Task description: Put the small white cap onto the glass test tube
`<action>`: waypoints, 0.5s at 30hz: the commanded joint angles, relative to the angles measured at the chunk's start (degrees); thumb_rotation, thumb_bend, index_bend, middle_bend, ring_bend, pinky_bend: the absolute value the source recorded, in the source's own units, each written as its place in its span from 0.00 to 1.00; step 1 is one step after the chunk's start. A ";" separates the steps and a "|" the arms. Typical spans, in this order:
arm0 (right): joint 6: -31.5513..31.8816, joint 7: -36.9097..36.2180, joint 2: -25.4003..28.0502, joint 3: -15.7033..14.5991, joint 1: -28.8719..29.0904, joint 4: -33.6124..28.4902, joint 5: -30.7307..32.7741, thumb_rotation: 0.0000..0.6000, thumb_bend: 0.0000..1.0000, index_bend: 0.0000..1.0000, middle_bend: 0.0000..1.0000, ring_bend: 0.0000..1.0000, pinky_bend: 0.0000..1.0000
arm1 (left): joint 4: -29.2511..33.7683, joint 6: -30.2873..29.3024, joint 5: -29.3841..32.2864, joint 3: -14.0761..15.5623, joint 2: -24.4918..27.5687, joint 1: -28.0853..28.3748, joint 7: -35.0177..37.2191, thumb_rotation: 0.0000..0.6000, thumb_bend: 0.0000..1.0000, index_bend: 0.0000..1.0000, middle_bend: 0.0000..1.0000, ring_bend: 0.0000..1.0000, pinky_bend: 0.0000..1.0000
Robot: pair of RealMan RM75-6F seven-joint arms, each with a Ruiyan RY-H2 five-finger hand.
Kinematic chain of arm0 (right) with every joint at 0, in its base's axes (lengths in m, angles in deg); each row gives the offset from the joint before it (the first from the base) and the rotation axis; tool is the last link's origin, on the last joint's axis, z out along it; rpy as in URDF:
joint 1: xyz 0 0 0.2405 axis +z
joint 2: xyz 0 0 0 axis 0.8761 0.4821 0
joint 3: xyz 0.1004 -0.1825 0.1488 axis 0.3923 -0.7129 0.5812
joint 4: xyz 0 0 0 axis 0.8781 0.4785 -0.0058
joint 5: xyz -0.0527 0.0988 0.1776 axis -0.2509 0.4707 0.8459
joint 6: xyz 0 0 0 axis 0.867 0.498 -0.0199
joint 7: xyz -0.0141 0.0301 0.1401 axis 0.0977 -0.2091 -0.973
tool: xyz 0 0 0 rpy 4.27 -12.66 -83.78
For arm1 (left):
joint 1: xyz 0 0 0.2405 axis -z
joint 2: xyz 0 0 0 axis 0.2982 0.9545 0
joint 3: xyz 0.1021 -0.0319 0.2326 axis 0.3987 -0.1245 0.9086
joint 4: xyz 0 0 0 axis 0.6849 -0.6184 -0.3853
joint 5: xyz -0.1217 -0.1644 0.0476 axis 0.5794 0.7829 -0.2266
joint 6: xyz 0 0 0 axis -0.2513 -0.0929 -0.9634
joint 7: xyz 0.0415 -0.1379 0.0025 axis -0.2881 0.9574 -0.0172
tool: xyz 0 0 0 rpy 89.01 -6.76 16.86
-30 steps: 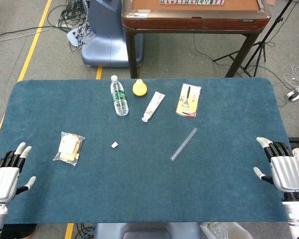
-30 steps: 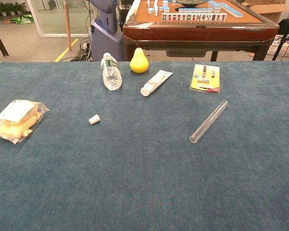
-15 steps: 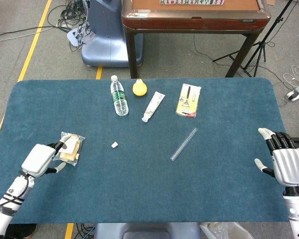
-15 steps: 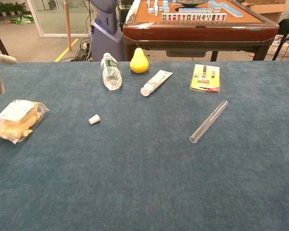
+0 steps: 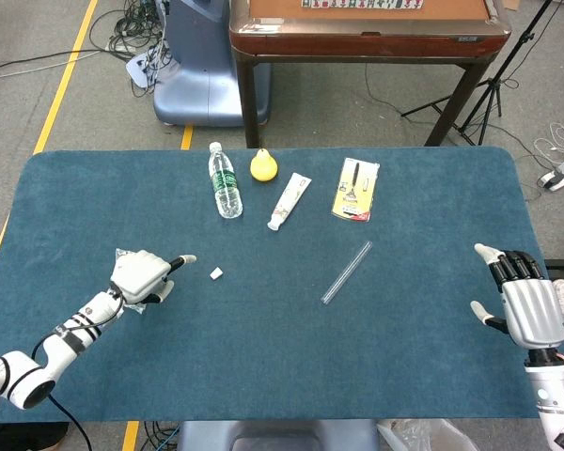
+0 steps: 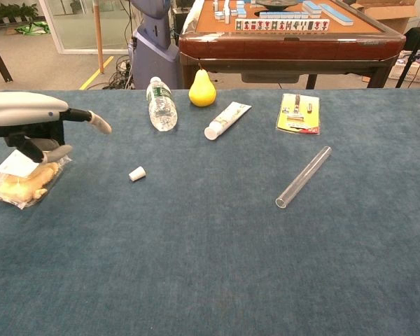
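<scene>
— White and tiny, the cap (image 5: 216, 273) lay left of the tabletop's (image 5: 263, 357) middle; the glass tube (image 5: 346, 272) lay well apart, toward the right.

— Which step was it?

— The reach, I'd judge. The left hand (image 5: 143, 275) hovered near the cap, one finger extended, holding nothing. The right hand (image 5: 524, 305) waited, fingers spread, empty, at the right edge. Next called for a fine pinch.

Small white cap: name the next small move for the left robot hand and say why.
Probably carry the left robot hand a little further right and down onto the small white cap. It holds nothing, one finger points toward the cap, and the cap lies loose on the cloth, apart from the glass test tube.
</scene>
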 commanded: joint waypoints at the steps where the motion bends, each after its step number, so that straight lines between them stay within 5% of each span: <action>1: -0.12 -0.05 0.04 -0.16 0.05 0.02 -0.05 1.00 0.18 0.14 0.22 0.17 0.18 | -1.91 6.28 5.28 -1.12 -2.90 4.31 -3.27 1.00 0.57 0.17 0.98 1.00 1.00; 15: -0.06 -0.19 0.05 -1.02 -0.56 -0.01 0.40 1.00 0.18 0.14 0.22 0.17 0.18 | -6.66 12.62 12.43 -1.53 -9.20 10.79 -6.42 1.00 0.57 0.16 0.99 1.00 1.00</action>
